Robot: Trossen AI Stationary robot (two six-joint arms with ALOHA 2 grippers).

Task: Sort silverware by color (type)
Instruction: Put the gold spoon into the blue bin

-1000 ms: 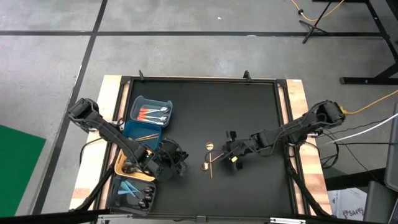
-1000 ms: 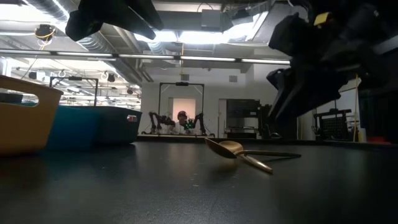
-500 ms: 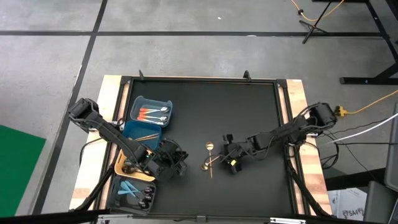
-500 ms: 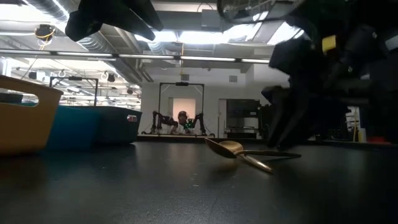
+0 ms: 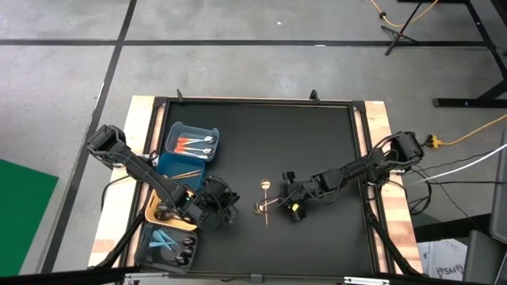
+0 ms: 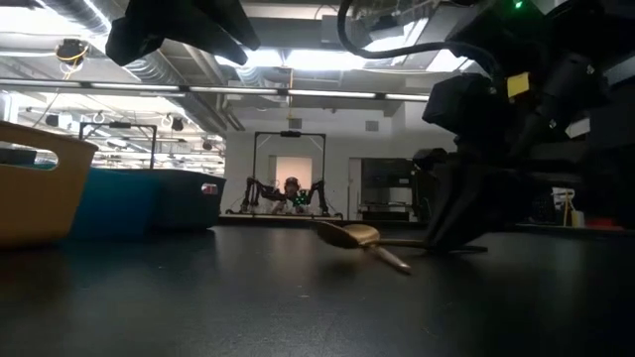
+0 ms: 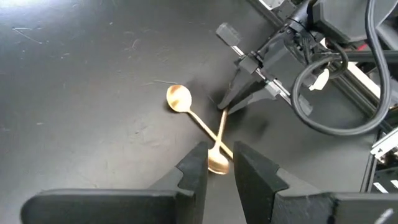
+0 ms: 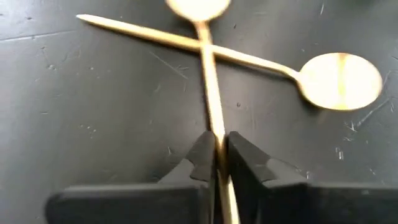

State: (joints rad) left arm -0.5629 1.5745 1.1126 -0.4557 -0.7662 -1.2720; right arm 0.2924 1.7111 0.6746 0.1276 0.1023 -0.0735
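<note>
Two gold spoons lie crossed on the black table, near its middle front, and also show in the left wrist view. My right gripper is down at the table, shut on one spoon. The other spoon lies across it. My left gripper hovers left of the spoons beside the yellow bin, open by a narrow gap and empty. My right gripper pinches the spoon's thin handle between its two fingertips, toward the handle's free end. The fingers slant down from the table's right side. The spoon stays low at the table, its bowl away from the fingers and crossing the other spoon.
Bins stand at the table's left: a blue bin with orange-handled pieces, a second blue one with a gold piece, the yellow bin, and a grey bin with light blue pieces. The black surface is bare behind the spoons.
My right gripper has gone down and a little toward the table's left edge, onto the spoon's handle. The crossed spoons have shifted slightly toward the left.
</note>
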